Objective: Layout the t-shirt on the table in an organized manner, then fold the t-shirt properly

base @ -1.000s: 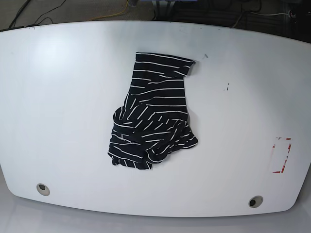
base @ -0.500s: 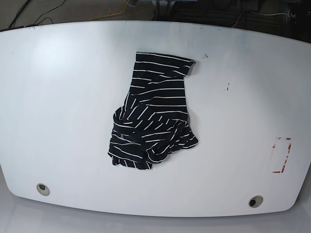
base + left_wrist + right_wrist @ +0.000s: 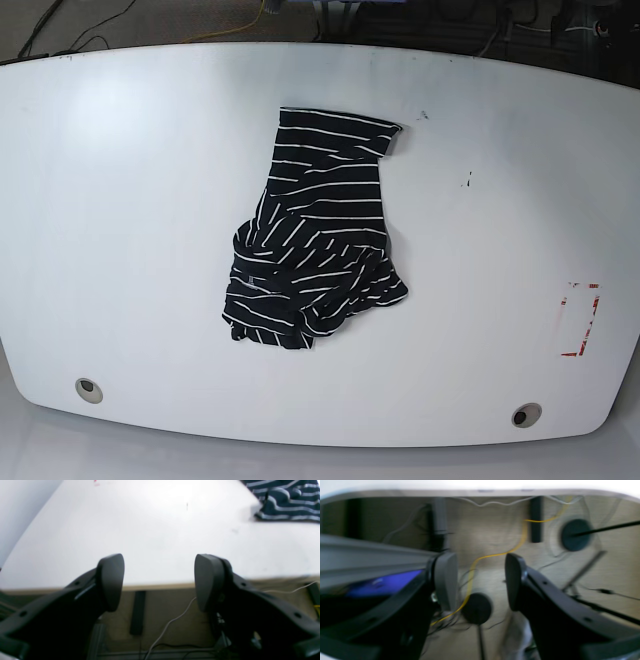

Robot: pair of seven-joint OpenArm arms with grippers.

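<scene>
The black, thin-white-striped fabric t-shirt (image 3: 313, 245) lies bunched mid-table on the large white smooth tabletop (image 3: 120, 200), toward one o'clock from my left gripper (image 3: 160, 582). Both it and my right gripper (image 3: 481, 581) stand spread, empty, ready for reaching in.

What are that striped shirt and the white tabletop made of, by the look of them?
The t-shirt looks like soft knit fabric, matte black with thin white stripes: it bunches into limp folds. The table seems a hard, smooth white laminate or plastic, slightly glossy; which one I cannot tell.
</scene>
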